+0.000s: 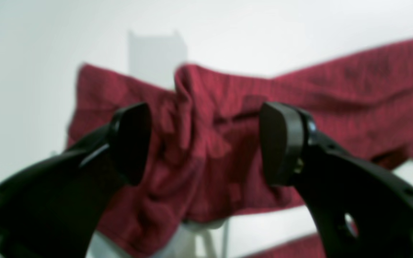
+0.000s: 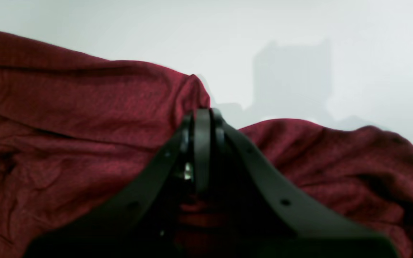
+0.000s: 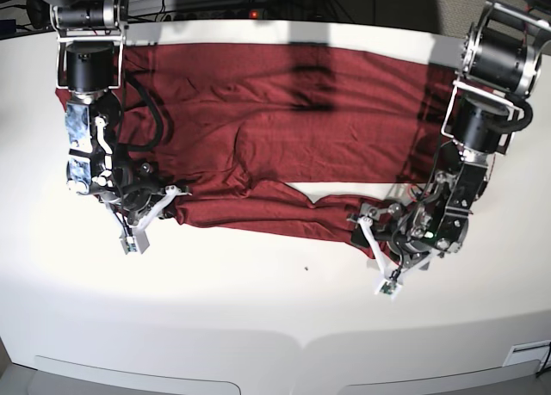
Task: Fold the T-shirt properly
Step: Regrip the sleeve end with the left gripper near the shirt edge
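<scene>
White tabletop (image 3: 258, 300) is carrying the T-shirt (image 3: 284, 120), one maroon item lying spread and wrinkled across the far half, its near edge bunching toward me. My left pincer (image 1: 204, 143) is hovering with its jaws standing wide apart on either side of a raised fold of the cloth, gripping nothing. My right pincer (image 2: 202, 143) is sitting with its jaws pressed together at the shirt's crumpled near edge; whether cloth is pinched between them I cannot tell.

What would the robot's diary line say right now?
Left gripper: open, around T-shirt edge | right gripper: shut on T-shirt | table
</scene>
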Tool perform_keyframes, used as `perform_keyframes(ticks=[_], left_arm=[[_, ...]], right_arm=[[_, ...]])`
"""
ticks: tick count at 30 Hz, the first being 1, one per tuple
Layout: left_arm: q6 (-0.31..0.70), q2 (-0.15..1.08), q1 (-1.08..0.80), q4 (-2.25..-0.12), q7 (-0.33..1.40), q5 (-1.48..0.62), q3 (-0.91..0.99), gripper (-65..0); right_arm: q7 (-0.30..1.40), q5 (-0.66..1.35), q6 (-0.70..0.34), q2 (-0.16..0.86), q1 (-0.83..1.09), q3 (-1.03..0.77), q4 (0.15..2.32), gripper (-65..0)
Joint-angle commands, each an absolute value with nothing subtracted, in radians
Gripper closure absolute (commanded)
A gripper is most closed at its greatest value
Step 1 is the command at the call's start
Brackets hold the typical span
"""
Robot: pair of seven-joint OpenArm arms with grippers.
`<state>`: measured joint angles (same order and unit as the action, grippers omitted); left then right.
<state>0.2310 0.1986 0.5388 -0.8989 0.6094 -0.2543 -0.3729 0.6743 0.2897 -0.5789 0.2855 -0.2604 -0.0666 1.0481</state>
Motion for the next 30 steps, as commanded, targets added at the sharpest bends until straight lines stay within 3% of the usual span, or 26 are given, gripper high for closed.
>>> perform_keyframes(ticks=[1, 3, 7, 9, 15, 18, 30], left_arm=[[0.195, 0.202, 0.574, -0.916, 0.576, -0.234, -0.368, -44.1], [0.136, 0.202, 0.574, -0.916, 0.564, -0.209, -0.368, -39.4], [0.133, 0.200, 0.573, -0.916, 0.603, -0.210, -0.368, -15.5], [0.134, 0.199, 0.573, -0.916, 0.617, -0.210, -0.368, -8.1], [0.134, 0.200, 0.574, -0.916, 0.628, -0.210, -0.368, -7.7], [0.134, 0.200, 0.577, -0.916, 0.629, -0.209, -0.368, 0.0], [0.133, 0.203, 0.617, -0.964, 0.671, -0.184, -0.368, 0.0]], right_arm=[[0.727, 0.266, -0.576, 0.291, -0.263, -0.065, 1.047, 0.0], [0.732, 0.266, -0.576, 0.291, -0.263, -0.065, 1.047, 0.0], [0.733, 0.266, -0.576, 0.291, -0.263, -0.065, 1.047, 0.0], [0.733, 0.266, -0.576, 0.291, -0.263, -0.065, 1.047, 0.0], [0.732, 0.266, -0.576, 0.291, -0.263, -0.065, 1.047, 0.0], [0.725, 0.266, -0.576, 0.291, -0.264, -0.065, 1.047, 0.0], [0.738, 0.266, -0.592, 0.316, -0.280, -0.065, 1.260, 0.0]])
